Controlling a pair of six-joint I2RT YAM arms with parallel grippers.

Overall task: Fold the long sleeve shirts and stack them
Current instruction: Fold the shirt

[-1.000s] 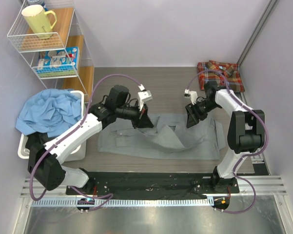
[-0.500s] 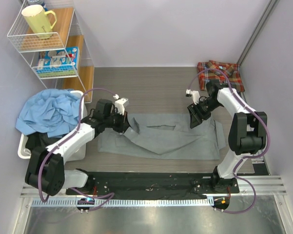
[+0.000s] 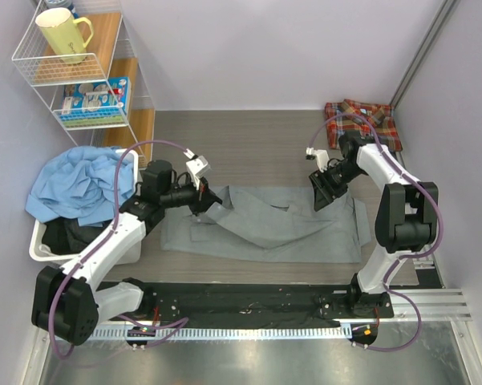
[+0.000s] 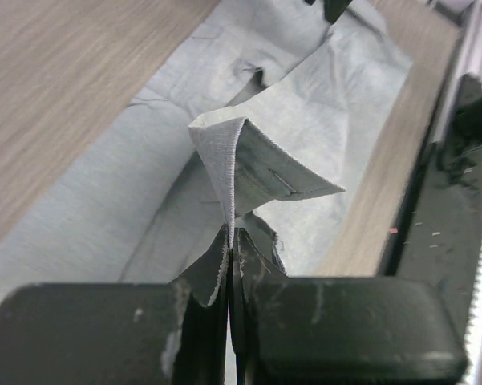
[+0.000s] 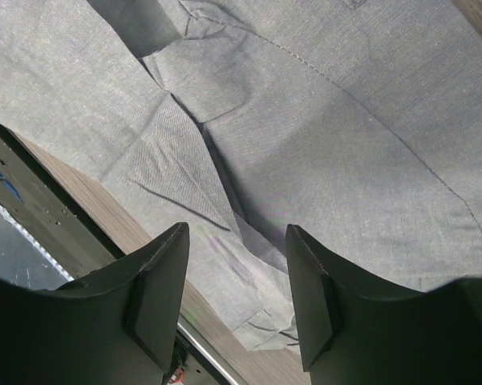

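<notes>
Left fingers, clenched on cuff of grey shirt, moved left | right fingers released | wooden table, pale walls

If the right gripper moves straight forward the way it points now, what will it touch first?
Probably the grey shirt: the open right gripper points down at its cloth, but how far above is unclear.

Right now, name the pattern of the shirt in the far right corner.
Red, orange and blue plaid shirt, best seen from the top external view.
</notes>
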